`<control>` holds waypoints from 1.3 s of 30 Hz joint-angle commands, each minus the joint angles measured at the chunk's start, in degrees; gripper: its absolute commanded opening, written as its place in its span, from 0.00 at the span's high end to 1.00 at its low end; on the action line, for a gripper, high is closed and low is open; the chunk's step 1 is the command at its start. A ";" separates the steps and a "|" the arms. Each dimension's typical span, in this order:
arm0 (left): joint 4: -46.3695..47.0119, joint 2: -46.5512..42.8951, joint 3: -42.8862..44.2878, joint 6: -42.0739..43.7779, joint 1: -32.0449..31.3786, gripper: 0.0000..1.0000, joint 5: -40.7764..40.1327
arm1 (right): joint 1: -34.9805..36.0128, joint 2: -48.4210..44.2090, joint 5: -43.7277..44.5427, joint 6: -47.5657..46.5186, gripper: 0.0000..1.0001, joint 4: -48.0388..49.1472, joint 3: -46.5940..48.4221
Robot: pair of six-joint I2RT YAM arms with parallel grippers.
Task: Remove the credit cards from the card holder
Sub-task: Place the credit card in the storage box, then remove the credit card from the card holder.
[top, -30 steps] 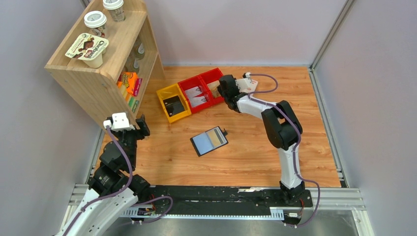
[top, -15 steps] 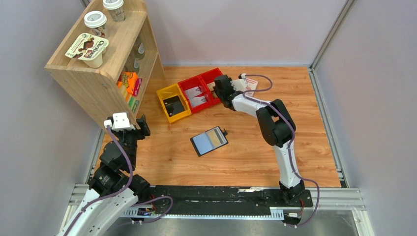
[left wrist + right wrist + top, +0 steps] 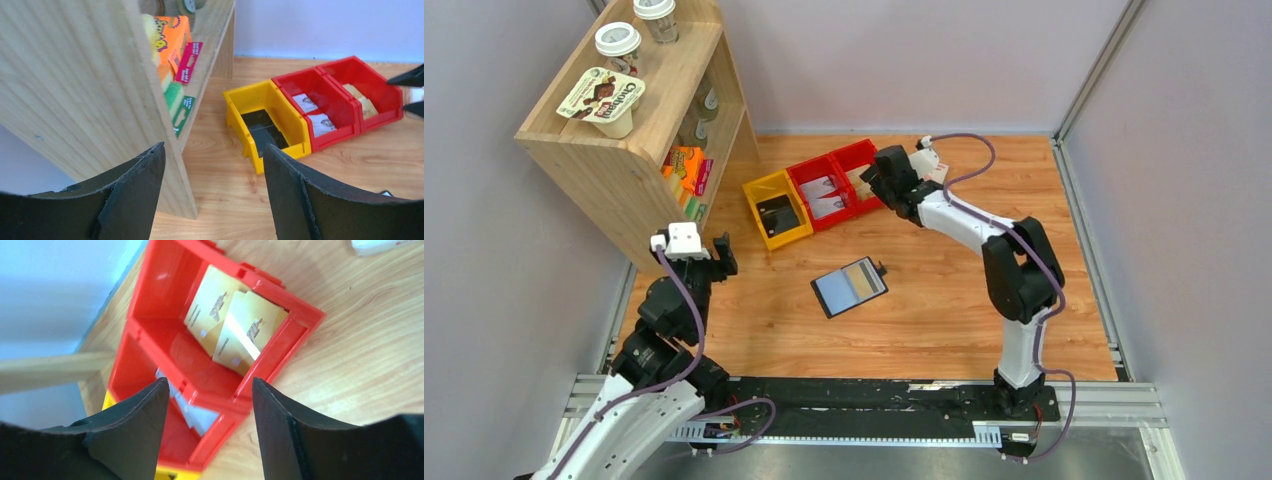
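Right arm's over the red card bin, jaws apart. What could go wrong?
The credit cards lean tilted in the red bin; the right gripper, low over them, could clip one while pulling away. The card holder lies open with a tan card inside and nothing pinning it, so a one-armed pull might drag it.

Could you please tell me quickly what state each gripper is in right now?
Left gripper: open, holding nothing.
Right gripper: open, empty, facing the red plastic bin holding tan flat cards.
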 commanded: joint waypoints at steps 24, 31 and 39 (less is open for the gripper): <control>-15.55 49.42 17.29 -30.52 -0.21 0.30 30.25 | 7.26 -13.17 -28.17 -43.09 0.40 -33.04 -3.89; -14.15 56.73 18.69 -33.24 -2.32 0.35 32.36 | 7.35 -11.41 -27.99 -42.22 0.44 -28.82 -7.32; -13.01 63.94 19.66 -35.62 -3.73 0.36 33.51 | 7.35 -7.72 -27.90 -42.21 0.43 -27.15 -8.90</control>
